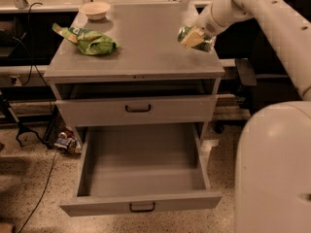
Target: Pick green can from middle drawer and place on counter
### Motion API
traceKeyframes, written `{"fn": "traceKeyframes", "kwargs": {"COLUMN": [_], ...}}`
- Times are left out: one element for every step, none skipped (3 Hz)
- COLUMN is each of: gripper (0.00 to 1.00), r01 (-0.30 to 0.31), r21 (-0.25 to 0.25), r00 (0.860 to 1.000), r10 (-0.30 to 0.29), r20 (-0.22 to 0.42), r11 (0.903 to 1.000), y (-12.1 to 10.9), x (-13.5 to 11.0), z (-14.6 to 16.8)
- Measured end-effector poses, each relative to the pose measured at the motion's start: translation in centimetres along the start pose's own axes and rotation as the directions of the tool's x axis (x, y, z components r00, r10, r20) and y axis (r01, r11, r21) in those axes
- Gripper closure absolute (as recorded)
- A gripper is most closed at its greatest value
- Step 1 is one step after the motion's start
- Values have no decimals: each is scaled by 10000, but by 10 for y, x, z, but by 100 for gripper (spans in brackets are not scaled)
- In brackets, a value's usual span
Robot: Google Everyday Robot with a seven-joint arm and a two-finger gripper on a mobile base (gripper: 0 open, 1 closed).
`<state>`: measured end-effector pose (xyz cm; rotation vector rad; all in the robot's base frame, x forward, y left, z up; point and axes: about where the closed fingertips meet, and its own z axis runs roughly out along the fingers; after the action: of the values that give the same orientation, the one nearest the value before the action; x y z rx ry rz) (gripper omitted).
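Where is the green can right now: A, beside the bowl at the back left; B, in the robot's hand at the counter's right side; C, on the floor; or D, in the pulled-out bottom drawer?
B: the hand grips the green can at the right side of the counter, well away from the bowl.

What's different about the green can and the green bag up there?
The green can is held in the gripper over the right side of the counter; the green bag lies loose on its left side. The can looks small and stiff; the bag is bigger and crumpled. Both are green.
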<state>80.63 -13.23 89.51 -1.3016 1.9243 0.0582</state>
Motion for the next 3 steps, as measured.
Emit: {"fn": "traceKeyframes", "kwargs": {"gripper": [100, 97, 74], "r01": [-323, -658, -840], "r21": [-33, -240, -499], "r00": [9993, 9967, 9938], "r10": [323, 668, 873], "r20": [175, 450, 688], "r11": [9995, 9975, 9952], "y": [-6, -9, -8], "x": [-5, -11, -14], "z": [21, 47, 62]}}
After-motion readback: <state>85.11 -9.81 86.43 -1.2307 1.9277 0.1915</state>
